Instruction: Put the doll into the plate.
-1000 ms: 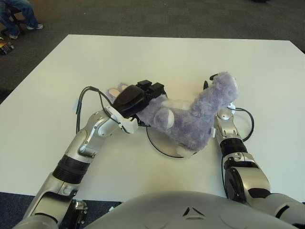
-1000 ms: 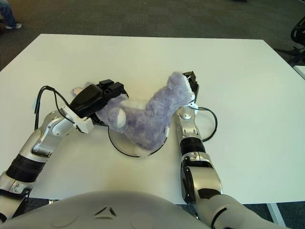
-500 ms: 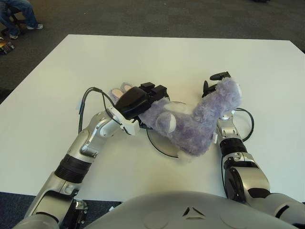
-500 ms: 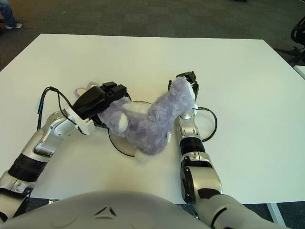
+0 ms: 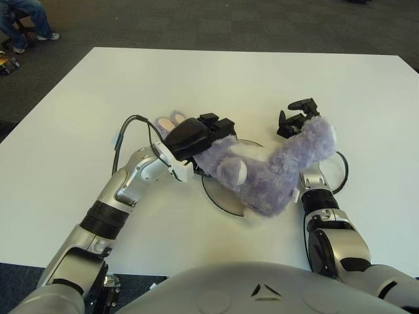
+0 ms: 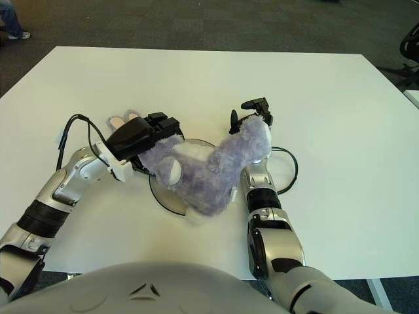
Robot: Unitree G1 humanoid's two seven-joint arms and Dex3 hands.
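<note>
A purple plush bunny doll (image 5: 265, 169) lies slanted across a round dark-rimmed plate (image 5: 213, 193) in the middle of the white table. My left hand (image 5: 204, 133) is shut on the doll's head end, and the pink-lined ears (image 5: 167, 122) stick out behind it. My right hand (image 5: 296, 116) shows at the doll's other end with its dark fingers (image 6: 252, 104) spread and free of the fur. That end of the doll leans against my right wrist. Most of the plate is hidden under the doll.
A black cable loops on the table beside my right wrist (image 5: 342, 167), and another (image 5: 126, 129) arcs over my left forearm. The white table (image 5: 216, 78) stretches wide beyond the hands. A seated person's legs (image 5: 26, 19) show on the carpet at the far left.
The doll has shifted slightly right and nearer to me, still bent much as before. My right fingers have stayed still as it moved away from them. My left hand has shifted slightly right.
</note>
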